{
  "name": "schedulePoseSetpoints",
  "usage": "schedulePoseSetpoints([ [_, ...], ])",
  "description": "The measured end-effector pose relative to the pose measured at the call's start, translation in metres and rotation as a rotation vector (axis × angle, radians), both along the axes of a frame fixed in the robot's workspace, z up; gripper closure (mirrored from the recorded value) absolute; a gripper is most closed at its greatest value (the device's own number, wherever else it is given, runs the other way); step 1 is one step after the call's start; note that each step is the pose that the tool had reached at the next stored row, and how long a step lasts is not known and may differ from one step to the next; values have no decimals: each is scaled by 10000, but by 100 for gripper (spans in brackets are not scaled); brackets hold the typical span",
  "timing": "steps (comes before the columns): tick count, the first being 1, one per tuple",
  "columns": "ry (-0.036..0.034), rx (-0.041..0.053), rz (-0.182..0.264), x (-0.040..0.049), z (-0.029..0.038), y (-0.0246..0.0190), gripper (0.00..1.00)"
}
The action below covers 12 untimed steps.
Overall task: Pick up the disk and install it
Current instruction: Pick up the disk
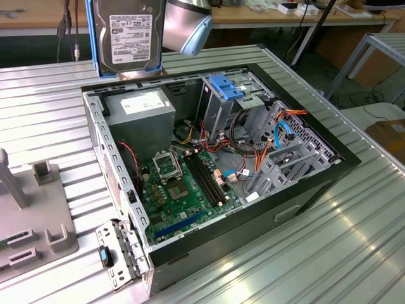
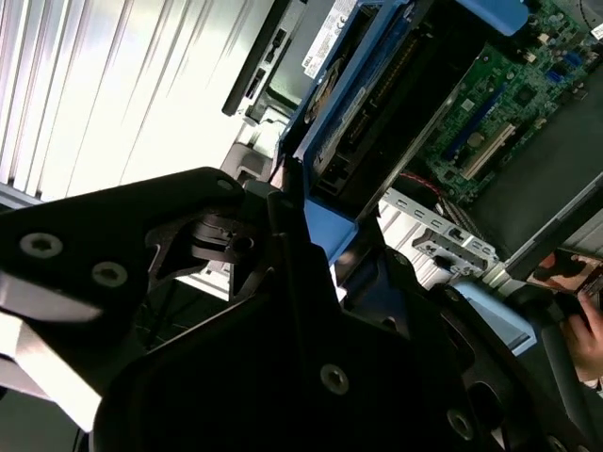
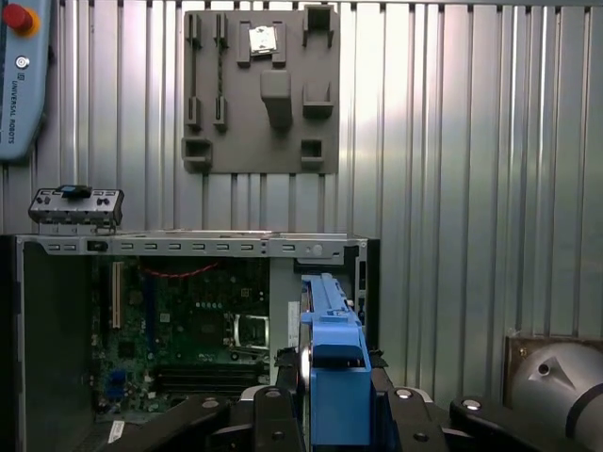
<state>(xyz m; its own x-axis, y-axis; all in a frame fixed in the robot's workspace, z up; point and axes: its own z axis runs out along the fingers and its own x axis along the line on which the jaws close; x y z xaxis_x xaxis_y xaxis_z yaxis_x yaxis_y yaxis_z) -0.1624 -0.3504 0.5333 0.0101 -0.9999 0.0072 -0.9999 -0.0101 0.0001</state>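
— Hanging upright at eleven o'clock above the open case (image 1: 285, 215), the disk (image 1: 130, 31); the fingers (image 3: 285, 422) clamp its blue rails.
— Cables (image 1: 250, 142) crowd the bays. Tilted, I reckon it snags there, or slips.

The disk (image 1: 130, 35) is silvery with bright blue rails, the motherboard (image 1: 183, 193) green, the ribbed table (image 1: 354, 247) silver.
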Motion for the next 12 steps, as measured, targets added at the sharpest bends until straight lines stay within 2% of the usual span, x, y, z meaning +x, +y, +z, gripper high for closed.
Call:
schedulePoseSetpoints([
  [5, 0, 0, 1, 275, -3, 0, 63],
  [8, 1, -1, 1, 380, -3, 0, 63],
  [10, 0, 0, 0, 382, -3, 0, 63],
  [12, 0, 0, 1, 382, -4, -33, 63],
])
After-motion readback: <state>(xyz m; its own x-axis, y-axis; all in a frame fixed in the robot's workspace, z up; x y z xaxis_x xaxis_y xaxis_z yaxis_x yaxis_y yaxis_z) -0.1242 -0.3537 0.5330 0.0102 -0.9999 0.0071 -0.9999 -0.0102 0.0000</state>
